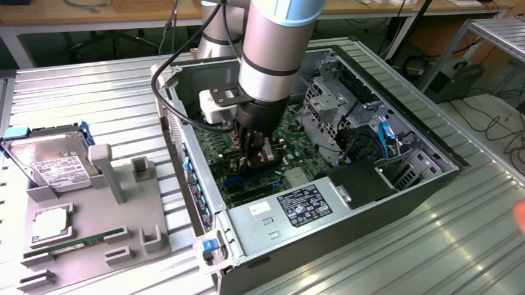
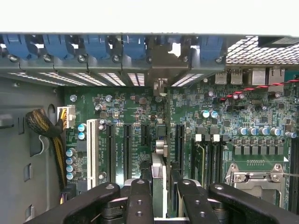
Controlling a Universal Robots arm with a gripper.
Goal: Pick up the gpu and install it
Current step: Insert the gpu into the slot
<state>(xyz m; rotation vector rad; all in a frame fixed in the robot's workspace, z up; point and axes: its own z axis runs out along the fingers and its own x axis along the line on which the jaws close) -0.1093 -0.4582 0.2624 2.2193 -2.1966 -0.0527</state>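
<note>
My gripper [image 1: 256, 161] reaches down into the open computer case [image 1: 426, 178], just over the green motherboard [image 1: 305, 136]. In the wrist view the gripper [image 2: 161, 189] is shut on the gpu [image 2: 158, 164], seen edge-on as a thin upright card between the black fingers [image 2: 139, 196]. The card's silver bracket [image 2: 161, 63] stands against the rear slot openings of the case. The card's lower edge is over the black expansion slots [image 2: 145, 135] of the motherboard [image 2: 121, 107]; I cannot tell whether it is seated. In the exterior view the fingers mostly hide the card.
A grey fixture [image 1: 90, 239] at the exterior view's left holds a hard drive [image 1: 53, 163], a processor [image 1: 51, 224] and a green memory stick [image 1: 78, 241]. Inside the case are the power supply [image 1: 303, 206], drive cage [image 1: 328, 104], cable bundle [image 2: 46, 130] and processor socket [image 2: 254, 175].
</note>
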